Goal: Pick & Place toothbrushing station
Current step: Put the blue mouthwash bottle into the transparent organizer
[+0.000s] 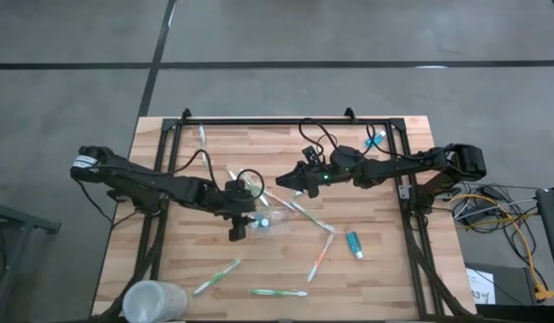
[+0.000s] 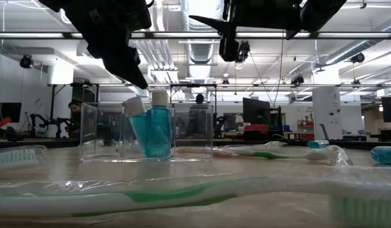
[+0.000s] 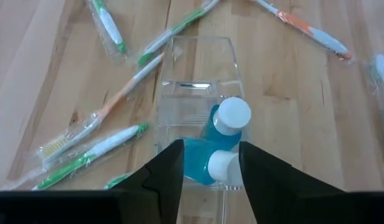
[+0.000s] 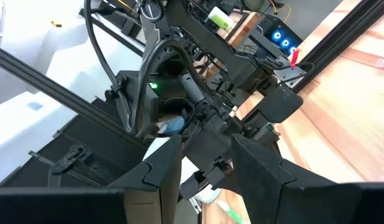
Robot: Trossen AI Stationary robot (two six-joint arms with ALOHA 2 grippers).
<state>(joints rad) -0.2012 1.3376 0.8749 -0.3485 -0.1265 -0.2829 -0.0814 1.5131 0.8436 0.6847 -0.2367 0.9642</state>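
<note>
two blue tubes [image 3: 224, 140] are stood in the holder [image 3: 198, 93] directly beneath the left gripper [image 3: 210, 171], jaws parted, nothing held

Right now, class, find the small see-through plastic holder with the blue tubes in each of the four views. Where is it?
High view: the small see-through plastic holder sits mid-table, beside the left hand.
Low view: left of centre, under that hand.
Left wrist view: centre, just beyond the fingers.
Right wrist view: not in it.
Shared landmark: two white-capped blue tubes inside.
</note>
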